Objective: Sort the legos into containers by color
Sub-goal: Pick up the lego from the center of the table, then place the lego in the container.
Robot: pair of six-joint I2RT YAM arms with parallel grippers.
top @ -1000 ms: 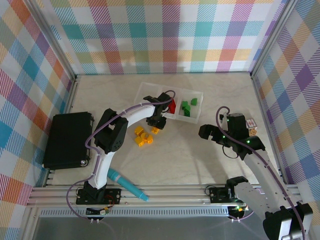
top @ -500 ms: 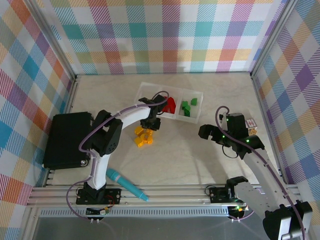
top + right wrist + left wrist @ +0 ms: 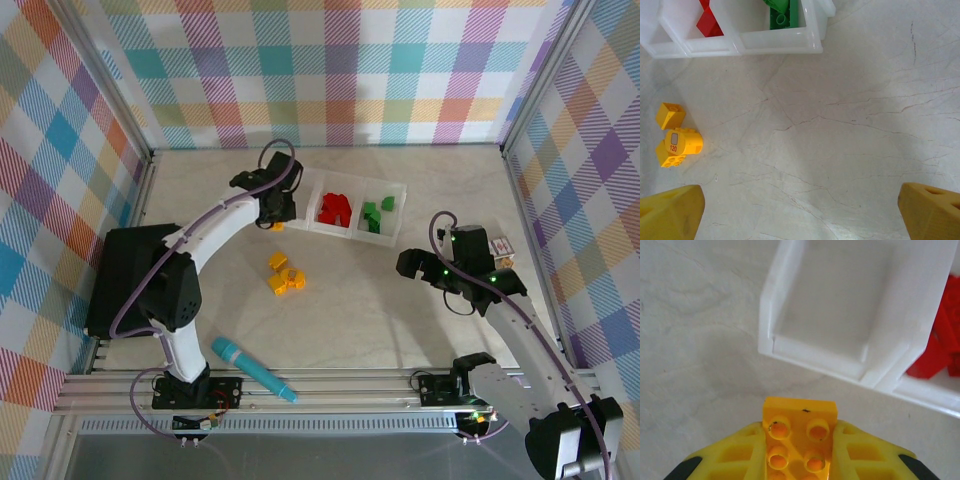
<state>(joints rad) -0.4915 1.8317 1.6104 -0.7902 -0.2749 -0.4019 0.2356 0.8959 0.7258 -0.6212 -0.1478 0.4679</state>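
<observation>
From above, the tray [image 3: 303, 185] lies slanted, its three compartments in a row: the left one bare, red bricks [image 3: 335, 208] in the middle, green bricks [image 3: 376, 213] at the right. The left gripper [image 3: 275, 212] hangs just off the tray's left end with a yellow brick [image 3: 277, 226] in it. Loose yellow bricks [image 3: 285, 276] sit near the tray, on its arm-side. The right gripper [image 3: 408, 266] is off the tray's right end, well apart from it.

The left wrist view has the yellow brick pinched between both fingers [image 3: 740, 457], studs facing the camera. Its long axis runs along the fingers and its free end points at the tray's outer wall, at the bare compartment's corner, apart from it.

In the right wrist view, the right gripper's jaws are spread wide over bare table, and the loose yellow bricks lie near the tray's long side.
</observation>
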